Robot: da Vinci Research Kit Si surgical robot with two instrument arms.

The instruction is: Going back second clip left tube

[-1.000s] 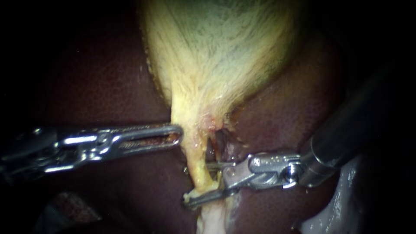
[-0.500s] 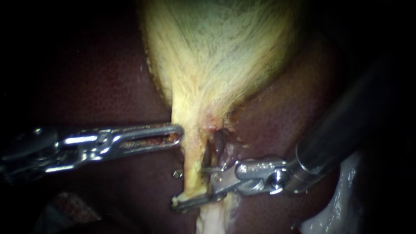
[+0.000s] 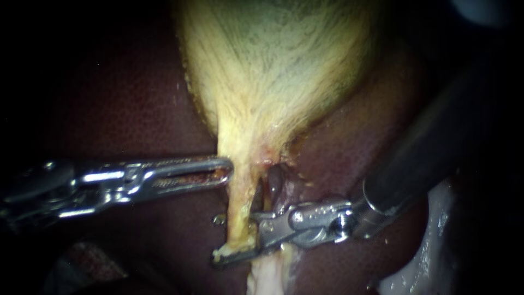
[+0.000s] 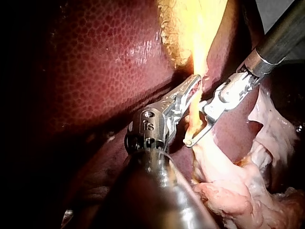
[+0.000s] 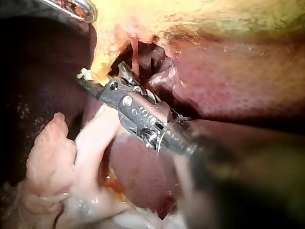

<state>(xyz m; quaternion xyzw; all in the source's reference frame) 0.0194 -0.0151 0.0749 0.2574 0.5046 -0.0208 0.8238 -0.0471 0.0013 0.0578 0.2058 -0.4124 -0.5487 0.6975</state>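
– Yellow first: where does the left tube (image 3: 240, 210) sit now?
– Inside the open hand of your right instrument (image 3: 234, 239). Over the last second you slid that instrument in across the liver (image 3: 125, 109). The lower half of its hand now pokes out past the tube's far edge, further than it did.
– Closed on the tube?
– No. A gap shows, and the tube merely runs through it, below where the gallbladder (image 3: 273, 71) narrows.
– And the other side?
– Your left instrument (image 3: 226, 169) hasn't shifted. Its hand is closed, tip against the tube's edge higher up. I can't see tissue pinched in it.
– Meaning?
– You look back in place for the second clip. I'd judge the tube deep enough in the hand, but I can't make out a clip on it.
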